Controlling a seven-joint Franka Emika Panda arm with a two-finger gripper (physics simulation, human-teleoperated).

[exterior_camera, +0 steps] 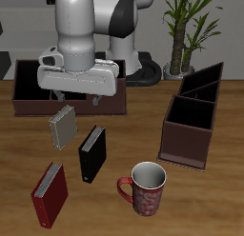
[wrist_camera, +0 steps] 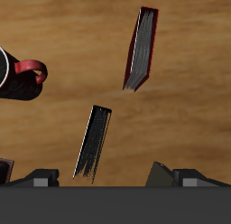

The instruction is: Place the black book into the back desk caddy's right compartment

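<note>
The black book (exterior_camera: 91, 152) stands upright on the table, between the grey book (exterior_camera: 62, 126) and the mug (exterior_camera: 148, 187). In the wrist view it (wrist_camera: 93, 142) shows edge-on with dark pages. The back desk caddy (exterior_camera: 23, 99), long, low and dark maroon-brown, stands at the table's back. My gripper (exterior_camera: 76, 95) hangs open and empty over the caddy's front wall, behind the grey book and well back from the black book. My hand hides the caddy's middle, so only its two end sections show, and I cannot tell which one is the right compartment.
A larger red book (exterior_camera: 50, 192) stands near the table's front edge and also shows in the wrist view (wrist_camera: 140, 49). The red patterned mug also shows there (wrist_camera: 13, 74). A taller slant-sided caddy (exterior_camera: 189, 135) stands to the side. A potted plant (exterior_camera: 181, 30) stands behind it.
</note>
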